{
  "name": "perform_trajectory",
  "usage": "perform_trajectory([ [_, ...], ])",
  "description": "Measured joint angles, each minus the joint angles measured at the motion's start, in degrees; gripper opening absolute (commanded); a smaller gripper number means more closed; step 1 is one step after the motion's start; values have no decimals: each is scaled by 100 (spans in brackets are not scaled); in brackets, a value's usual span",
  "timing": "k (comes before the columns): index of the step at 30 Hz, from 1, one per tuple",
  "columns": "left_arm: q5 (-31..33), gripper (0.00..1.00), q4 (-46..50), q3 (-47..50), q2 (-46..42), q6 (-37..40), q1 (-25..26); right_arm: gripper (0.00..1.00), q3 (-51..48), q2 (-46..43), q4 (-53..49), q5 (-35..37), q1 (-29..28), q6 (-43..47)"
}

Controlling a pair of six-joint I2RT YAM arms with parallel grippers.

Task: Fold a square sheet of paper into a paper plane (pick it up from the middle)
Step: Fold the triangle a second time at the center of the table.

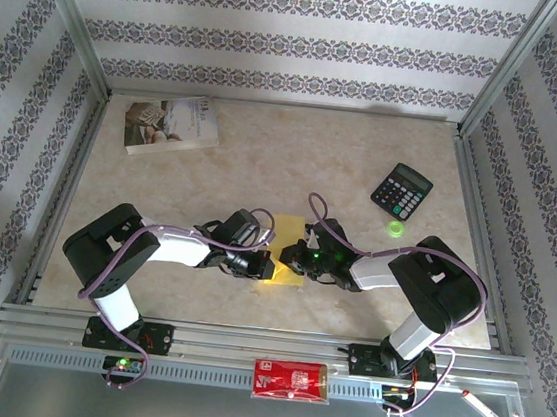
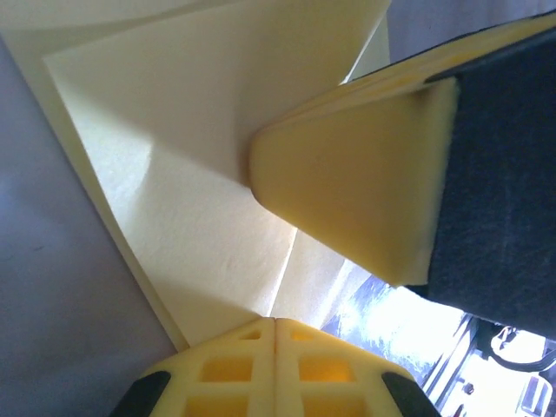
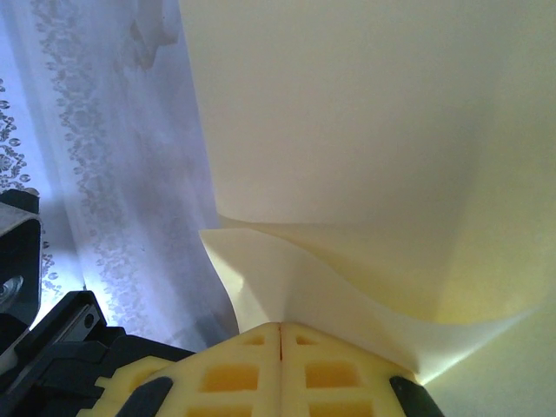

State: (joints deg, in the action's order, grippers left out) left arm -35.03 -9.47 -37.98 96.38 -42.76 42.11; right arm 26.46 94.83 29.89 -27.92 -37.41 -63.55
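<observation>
Closest to the lens, a red packet (image 1: pixel 288 380) lies on the metal rail (image 1: pixel 243 345) at the near edge, between the two arm bases. At the far left of the table (image 1: pixel 263 167) sits a white printed book (image 1: pixel 172 124), well apart from everything else.

Moving right, the left pincer (image 1: pixel 264 265) reaches in towards the middle of the table and is clenched on the left edge of the square sheet of paper (image 1: pixel 287 260). That yellow sheet sits at the table's middle, near the front, between the two pincers. From the left wrist, the left pincer (image 2: pixel 274 320) has its jaws pressed together with the paper (image 2: pixel 191 174) running into them; a crease and a second layer show in the sheet. A yellow finger with a black back (image 2: pixel 347 200), belonging to the other arm, comes in from the right with its tip against the paper.

Just right of the sheet, the right pincer (image 1: pixel 298 259) is likewise clenched on it. From the right wrist, the right pincer (image 3: pixel 280 324) grips a curled lower flap of the paper (image 3: pixel 347 130), which rises above it.

Farther right lie a black calculator (image 1: pixel 401 191) and, near it, a small green object (image 1: pixel 396 229). A pen (image 1: pixel 493 415) rests at the near right corner.
</observation>
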Motion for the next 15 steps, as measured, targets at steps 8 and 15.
perform_trajectory([
  [8,-92,0,-175,0,0,-131,-129,4,0,0,2,-2,0,0],
  [15,-92,0,-216,26,35,-144,-138,4,0,0,2,-2,0,-2],
])
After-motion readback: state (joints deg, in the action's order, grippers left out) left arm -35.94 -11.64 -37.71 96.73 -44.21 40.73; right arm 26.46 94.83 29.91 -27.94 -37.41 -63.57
